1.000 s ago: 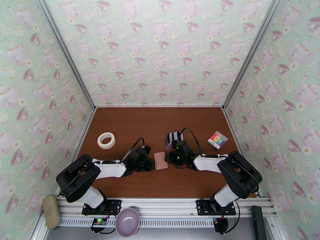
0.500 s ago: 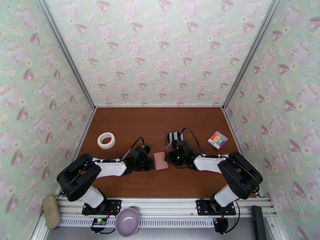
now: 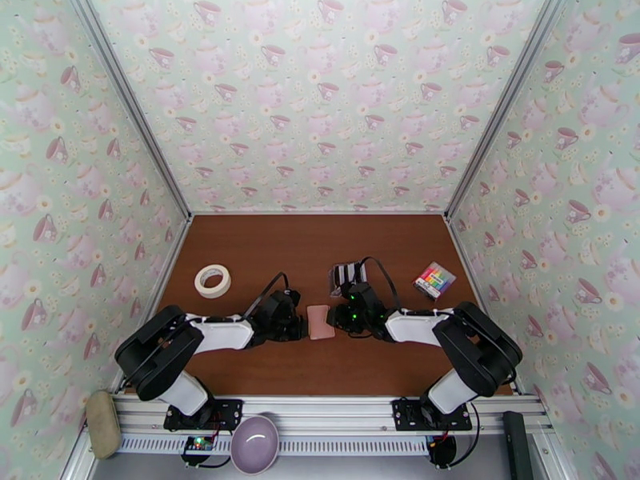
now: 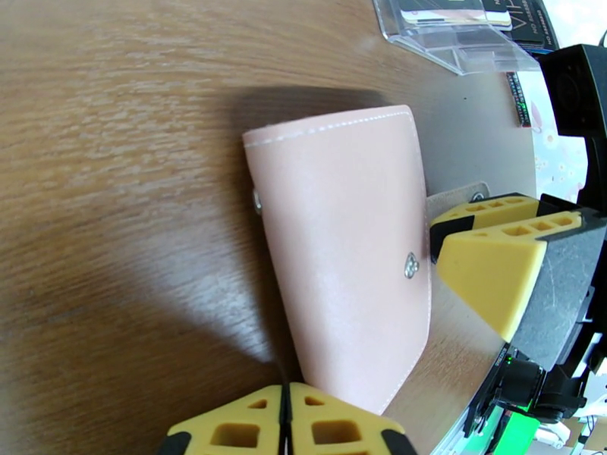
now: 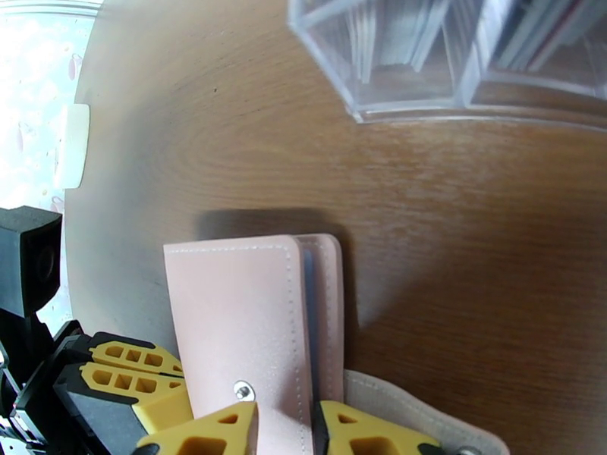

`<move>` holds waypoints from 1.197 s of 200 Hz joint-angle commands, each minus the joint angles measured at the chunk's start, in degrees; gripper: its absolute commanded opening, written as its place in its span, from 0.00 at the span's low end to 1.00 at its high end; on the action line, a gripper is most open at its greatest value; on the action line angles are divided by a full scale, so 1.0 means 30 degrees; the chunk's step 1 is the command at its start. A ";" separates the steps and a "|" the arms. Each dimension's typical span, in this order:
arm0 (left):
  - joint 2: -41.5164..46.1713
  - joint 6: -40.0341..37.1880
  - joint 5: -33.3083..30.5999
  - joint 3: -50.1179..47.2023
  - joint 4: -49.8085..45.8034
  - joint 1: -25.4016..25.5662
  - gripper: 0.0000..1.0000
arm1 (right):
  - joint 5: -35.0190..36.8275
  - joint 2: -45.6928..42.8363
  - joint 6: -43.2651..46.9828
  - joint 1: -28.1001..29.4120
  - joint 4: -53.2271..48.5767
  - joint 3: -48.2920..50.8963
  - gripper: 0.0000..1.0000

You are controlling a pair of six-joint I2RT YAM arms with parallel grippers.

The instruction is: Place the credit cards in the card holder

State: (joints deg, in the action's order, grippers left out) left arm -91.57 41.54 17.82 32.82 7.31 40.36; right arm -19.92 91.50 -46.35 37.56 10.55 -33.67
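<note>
The pale pink card holder point(image 3: 321, 322) lies shut on the brown table between my two grippers. In the left wrist view the card holder point(image 4: 345, 244) shows its snap stud. My left gripper point(image 4: 287, 396) is shut, fingertips together at the holder's near edge. My right gripper point(image 5: 287, 422) is partly open at the card holder's open side, with the snap tab point(image 5: 410, 422) trailing beside it. The credit cards point(image 3: 348, 275) stand in a clear plastic case behind the right gripper point(image 3: 339, 317), and the credit cards point(image 5: 425, 39) sit at the top of the right wrist view.
A white tape roll point(image 3: 212, 281) lies at the left of the table. A rainbow-striped rectangle point(image 3: 434, 280) sits near the right wall. A purple bowl point(image 3: 254, 443) rests on the front rail. Patterned walls close the table in on three sides.
My left gripper has closed the last bit and edged slightly toward the holder. The right gripper and the holder have hardly moved.
</note>
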 commanded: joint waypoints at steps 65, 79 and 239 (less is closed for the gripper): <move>-0.1285 -0.0665 -0.2085 0.0188 -0.2407 -0.1039 0.05 | 0.0614 0.0147 0.0189 0.0591 -0.0898 -0.0846 0.27; -0.1400 -0.0706 -0.2107 0.0275 -0.2564 -0.1123 0.05 | 0.0512 0.0179 0.0131 0.0656 -0.0822 -0.0927 0.27; -0.2121 -0.2102 -0.2170 0.1202 -0.3956 -0.2988 0.00 | -0.1083 -0.1437 -0.2360 0.0666 0.2109 -0.0193 0.27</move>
State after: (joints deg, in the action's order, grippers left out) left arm -94.63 38.09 25.12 37.36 1.08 35.66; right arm -20.78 87.24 -50.43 39.07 11.86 -34.87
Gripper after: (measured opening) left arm 0.035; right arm 0.266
